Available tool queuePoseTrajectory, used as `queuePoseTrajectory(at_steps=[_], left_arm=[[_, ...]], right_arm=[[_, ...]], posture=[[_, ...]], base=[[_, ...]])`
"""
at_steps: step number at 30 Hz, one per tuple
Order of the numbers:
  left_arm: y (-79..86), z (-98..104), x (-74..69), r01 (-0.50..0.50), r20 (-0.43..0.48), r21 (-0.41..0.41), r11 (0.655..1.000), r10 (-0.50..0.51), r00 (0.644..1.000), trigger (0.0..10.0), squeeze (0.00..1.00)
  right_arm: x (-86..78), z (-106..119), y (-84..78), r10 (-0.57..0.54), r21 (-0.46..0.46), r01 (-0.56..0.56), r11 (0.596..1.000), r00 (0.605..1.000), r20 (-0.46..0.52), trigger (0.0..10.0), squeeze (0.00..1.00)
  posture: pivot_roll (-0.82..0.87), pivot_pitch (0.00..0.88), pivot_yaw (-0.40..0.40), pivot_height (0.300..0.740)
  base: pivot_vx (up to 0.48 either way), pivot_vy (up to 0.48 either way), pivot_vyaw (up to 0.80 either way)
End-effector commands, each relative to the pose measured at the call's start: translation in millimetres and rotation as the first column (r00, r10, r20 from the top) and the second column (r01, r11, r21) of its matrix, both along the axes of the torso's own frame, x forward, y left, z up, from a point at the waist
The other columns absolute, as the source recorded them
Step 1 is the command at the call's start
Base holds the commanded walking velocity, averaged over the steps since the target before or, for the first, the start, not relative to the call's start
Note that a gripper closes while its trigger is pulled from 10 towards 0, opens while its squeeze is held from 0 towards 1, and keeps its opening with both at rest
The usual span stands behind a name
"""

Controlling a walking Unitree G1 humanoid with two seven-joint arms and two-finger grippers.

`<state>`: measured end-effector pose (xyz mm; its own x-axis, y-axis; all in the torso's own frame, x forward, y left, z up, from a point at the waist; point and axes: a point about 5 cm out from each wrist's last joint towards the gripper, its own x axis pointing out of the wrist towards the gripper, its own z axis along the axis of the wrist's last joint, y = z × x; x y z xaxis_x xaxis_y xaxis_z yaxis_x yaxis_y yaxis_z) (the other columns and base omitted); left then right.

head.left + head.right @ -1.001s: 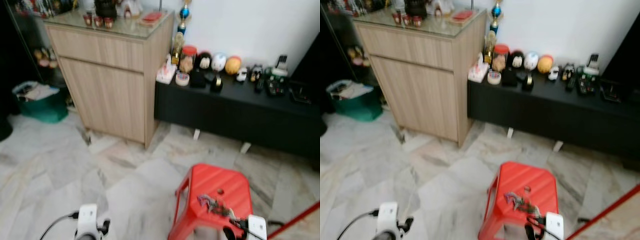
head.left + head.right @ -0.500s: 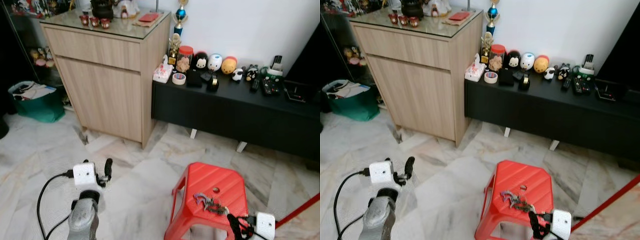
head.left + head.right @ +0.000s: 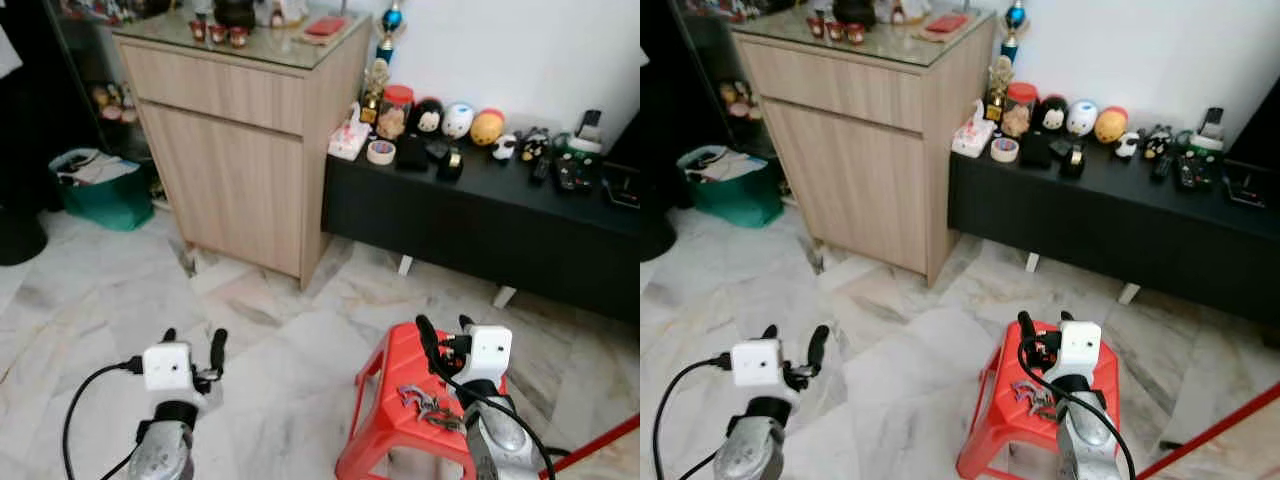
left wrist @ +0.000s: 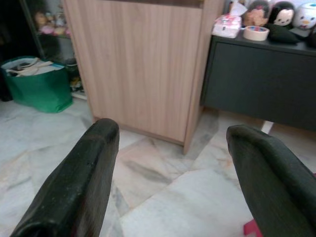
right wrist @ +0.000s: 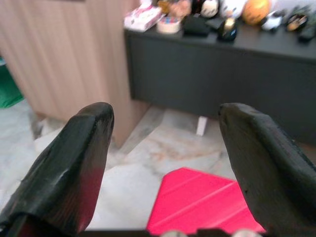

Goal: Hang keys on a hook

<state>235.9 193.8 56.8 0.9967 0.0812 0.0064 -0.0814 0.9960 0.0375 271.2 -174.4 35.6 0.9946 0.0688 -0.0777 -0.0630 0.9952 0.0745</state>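
A bunch of keys lies on the seat of a red plastic stool on the marble floor, low and right of centre. My right gripper is open above the stool, its fingertips pointing away from me; the keys lie on my side of the fingertips, beside the wrist. In the right wrist view the right gripper shows two spread fingers over the stool's red seat. My left gripper is open too, held over bare floor to the left of the stool, with nothing between its fingers.
A tall wooden cabinet stands ahead on the left. A low black bench with small figurines runs along the white wall. A green bin sits at far left. A red rod crosses the lower right corner.
My right arm has come up from the picture's lower edge, and its gripper now sits above the stool. The left gripper rose earlier and now holds its place. The camera has shifted.
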Motion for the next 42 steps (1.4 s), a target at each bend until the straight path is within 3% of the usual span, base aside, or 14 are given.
queuePoseTrajectory(at_steps=[1,6,13,24,42], left_arm=[[-2.6,7,4.5,-0.001,0.011,-0.008,1.000,0.001,1.000,10.0,0.00],[-5.9,8,6.2,0.014,0.003,-0.013,1.000,-0.014,1.000,10.0,0.00],[-10.0,8,9.1,0.028,-0.010,-0.025,0.999,-0.028,1.000,10.0,0.00],[-11.4,6,6.7,0.034,-0.031,-0.032,0.999,-0.035,0.999,10.0,0.00],[-14.8,9,8.5,0.054,-0.031,-0.048,0.997,-0.055,0.998,10.0,0.00]], right_arm=[[-2.3,-2,-11.5,-0.072,-0.015,0.071,0.997,0.997,-0.030,10.0,0.00],[-4.2,-9,-14.2,-0.127,-0.019,0.126,0.992,0.988,-0.092,10.0,0.00],[-0.5,-5,-9.1,-0.119,-0.027,0.117,0.993,0.989,-0.091,10.0,0.00],[0.0,-4,-14.3,-0.136,-0.028,0.134,0.991,0.986,-0.101,10.0,0.00],[5.7,-2,-8.0,-0.117,0.002,0.118,0.993,0.988,-0.102,10.0,0.00]], posture=[[0.09,0.000,-0.084,0.737],[0.09,0.000,-0.080,0.723],[0.08,0.000,-0.077,0.683],[0.08,0.000,-0.080,0.603],[0.09,0.000,-0.087,0.603]], base=[[0.000,0.000,0.00],[0.000,0.000,0.00],[0.000,0.000,0.00],[0.000,0.000,0.00],[0.000,0.000,0.00]])
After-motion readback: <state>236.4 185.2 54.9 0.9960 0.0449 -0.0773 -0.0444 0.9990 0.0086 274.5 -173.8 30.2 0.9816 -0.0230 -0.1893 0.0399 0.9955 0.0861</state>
